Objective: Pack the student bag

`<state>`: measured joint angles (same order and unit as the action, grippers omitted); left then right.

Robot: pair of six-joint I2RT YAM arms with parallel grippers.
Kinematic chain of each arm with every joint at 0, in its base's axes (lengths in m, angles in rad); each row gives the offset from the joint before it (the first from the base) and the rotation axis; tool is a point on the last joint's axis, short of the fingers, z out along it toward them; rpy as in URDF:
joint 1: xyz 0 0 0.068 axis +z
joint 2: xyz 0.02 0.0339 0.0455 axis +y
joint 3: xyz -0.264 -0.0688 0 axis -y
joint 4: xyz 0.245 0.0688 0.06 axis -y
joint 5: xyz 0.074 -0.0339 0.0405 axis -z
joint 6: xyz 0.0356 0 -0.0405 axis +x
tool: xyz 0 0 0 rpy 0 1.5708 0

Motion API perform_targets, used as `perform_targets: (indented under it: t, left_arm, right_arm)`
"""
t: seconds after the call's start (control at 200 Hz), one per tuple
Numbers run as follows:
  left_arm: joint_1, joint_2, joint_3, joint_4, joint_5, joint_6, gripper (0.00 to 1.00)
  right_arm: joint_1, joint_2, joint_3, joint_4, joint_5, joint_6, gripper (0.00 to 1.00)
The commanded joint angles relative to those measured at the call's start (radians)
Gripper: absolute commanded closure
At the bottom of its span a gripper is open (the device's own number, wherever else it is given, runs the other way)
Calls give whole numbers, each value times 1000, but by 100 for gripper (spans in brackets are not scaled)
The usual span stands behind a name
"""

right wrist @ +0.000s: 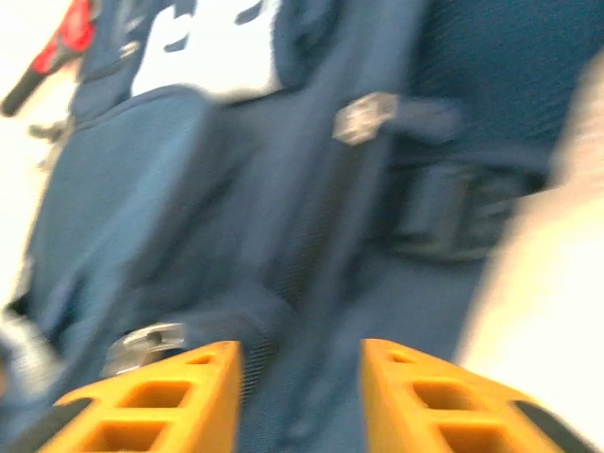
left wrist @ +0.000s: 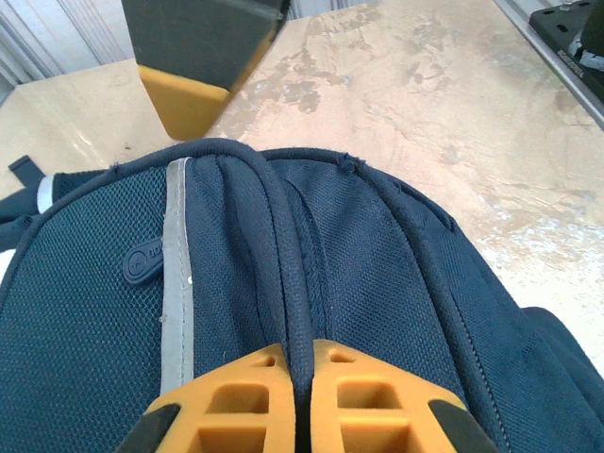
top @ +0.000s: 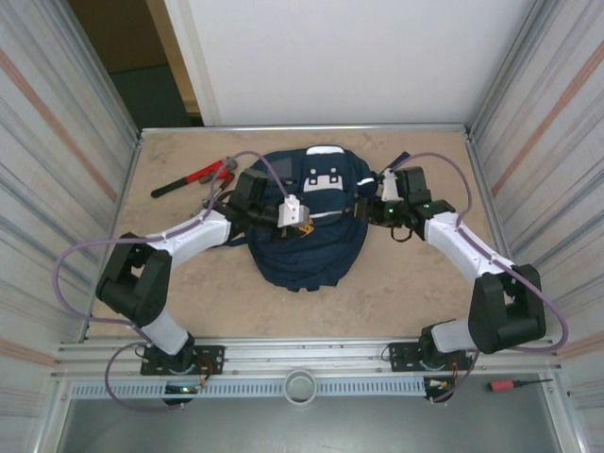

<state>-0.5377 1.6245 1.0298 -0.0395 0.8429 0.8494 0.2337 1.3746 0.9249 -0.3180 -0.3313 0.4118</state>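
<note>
The navy student bag [top: 307, 236] lies in the middle of the table, its white patch panels [top: 326, 179] toward the far side. My left gripper [top: 294, 213] rests on top of it. In the left wrist view the gripper [left wrist: 299, 351] is shut on a raised piping ridge of the bag [left wrist: 396, 274], next to a grey reflective stripe [left wrist: 175, 283]. My right gripper [top: 375, 193] is at the bag's right side. In the blurred right wrist view it [right wrist: 302, 363] is open over the bag's side fabric [right wrist: 142, 189], near a strap buckle [right wrist: 453, 212] and a zip pull [right wrist: 363, 118].
A red-handled tool [top: 193, 176] lies on the table far left of the bag, also seen as a red-handled tool [right wrist: 61, 42] in the right wrist view. The dark shape with a yellow underside [left wrist: 203, 66] in the left wrist view is my right gripper. A screwdriver [top: 517, 384] lies off the table, near right.
</note>
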Motion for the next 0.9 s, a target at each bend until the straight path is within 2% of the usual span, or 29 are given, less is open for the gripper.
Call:
perform_targets:
  t: [0.0, 0.05, 0.135, 0.245, 0.331, 0.396, 0.476, 0.556, 0.631, 0.701, 0.736, 0.782, 0.897]
  left_arm:
    - [-11, -14, -6, 46, 97, -17, 100]
    - [-17, -9, -13, 69, 100, -26, 100]
    - [-32, 12, -2, 74, 100, -29, 100]
    - [-54, 39, 26, 49, 86, -26, 100]
    - [-67, 52, 27, 51, 77, -24, 100]
    - [-69, 68, 26, 51, 56, -35, 99]
    - [-81, 90, 36, 26, -12, -47, 87]
    - [-100, 96, 51, -46, -89, -45, 66]
    - [-104, 58, 40, -75, -117, -87, 50]
    - [-93, -24, -2, -26, -117, -161, 41]
    - [-80, -72, -34, 31, -118, -224, 33]
    - [-57, -140, -77, 114, -134, -319, 28]
    - [20, -287, -156, 270, -321, -594, 24]
  right_arm:
    - [-66, -90, -65, -22, 153, 45, 49]
    - [-105, -97, -94, 11, 141, 83, 38]
    - [-177, -26, -81, 63, 24, 152, 30]
    - [-189, 151, 0, 157, -79, 216, 21]
    - [-184, 282, 59, 262, -195, 263, 20]
    - [-168, 357, 101, 308, -221, 283, 23]
    - [-144, 432, 160, 296, -223, 275, 33]
    - [-140, 463, 182, 249, -163, 251, 42]
    - [-155, 431, 166, 194, -83, 212, 44]
    - [-169, 345, 130, 171, -4, 170, 36]
    - [-167, 291, 115, 157, 48, 141, 33]
    - [-154, 216, 102, 135, 121, 94, 28]
    - [-80, 33, 73, 94, 383, -41, 20]
